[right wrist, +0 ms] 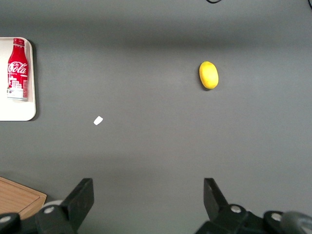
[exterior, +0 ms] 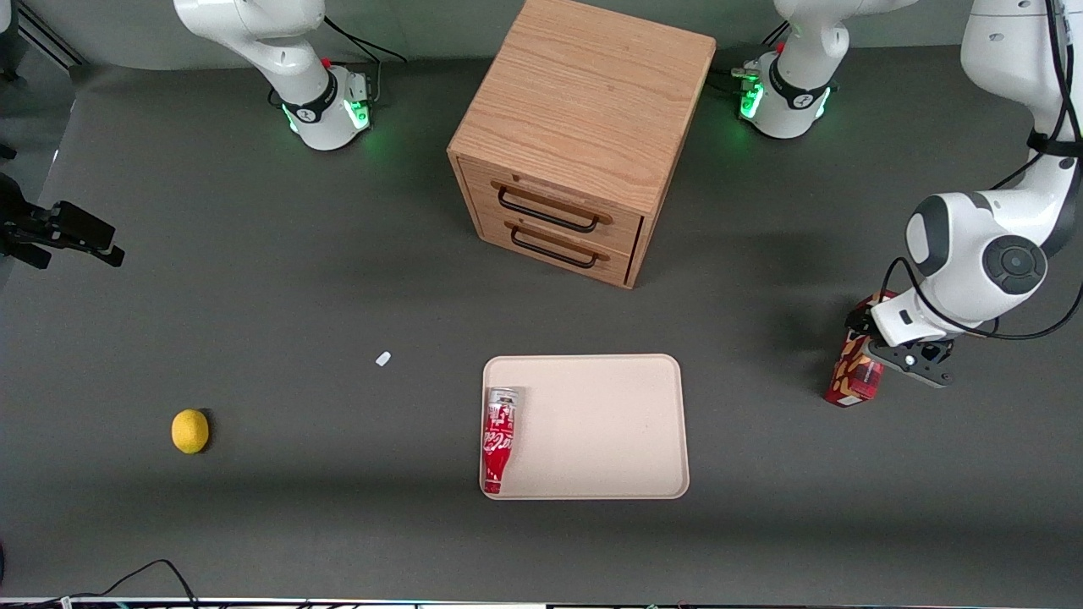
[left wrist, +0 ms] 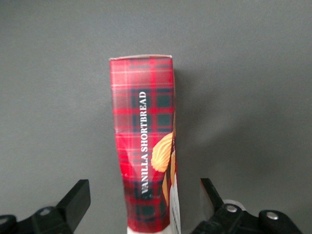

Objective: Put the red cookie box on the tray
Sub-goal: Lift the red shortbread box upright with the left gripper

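Beside the tray (exterior: 592, 372), the open claw (left wrist: 146, 207) straddles the half-hidden red cookie box (left wrist: 144, 141).

The working arm's black gripper (exterior: 909, 362) is sitting right over the dark-red cookie box (exterior: 853, 376), which is standing on the grey table (exterior: 296, 296) toward the working arm's end. The flat beige tray (exterior: 609, 423) is holding a red Coca-Cola bottle (exterior: 498, 438) lying down. A wooden two-drawer cabinet (exterior: 575, 135) is sitting farther back, a yellow lemon (exterior: 189, 430) toward the parked arm's end.

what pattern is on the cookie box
Red and dark tartan plaid on the red cookie box, clearest in the left wrist view.
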Robot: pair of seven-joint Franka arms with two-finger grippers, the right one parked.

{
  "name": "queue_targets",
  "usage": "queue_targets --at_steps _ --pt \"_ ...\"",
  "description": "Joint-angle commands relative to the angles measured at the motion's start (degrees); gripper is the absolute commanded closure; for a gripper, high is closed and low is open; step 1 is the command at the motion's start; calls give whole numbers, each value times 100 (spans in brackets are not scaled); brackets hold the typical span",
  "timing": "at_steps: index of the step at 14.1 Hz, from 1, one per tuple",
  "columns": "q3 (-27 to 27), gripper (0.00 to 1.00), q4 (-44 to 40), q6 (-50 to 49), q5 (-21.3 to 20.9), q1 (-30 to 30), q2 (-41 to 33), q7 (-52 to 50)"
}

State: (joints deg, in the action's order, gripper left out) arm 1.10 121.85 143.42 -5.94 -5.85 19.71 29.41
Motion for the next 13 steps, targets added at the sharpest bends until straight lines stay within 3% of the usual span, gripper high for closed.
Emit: queue_targets --at_steps 1,2,3,6,7,13 --pt "-31 0 41 256 206 23 155 56" --pt "-40 4 41 239 372 40 164 56" --pt "-40 21 41 204 400 58 173 56" --pt "-40 94 24 125 400 84 173 82" --pt "-49 100 6 107 400 101 173 39" --pt "-128 100 -160 -32 418 137 103 47"
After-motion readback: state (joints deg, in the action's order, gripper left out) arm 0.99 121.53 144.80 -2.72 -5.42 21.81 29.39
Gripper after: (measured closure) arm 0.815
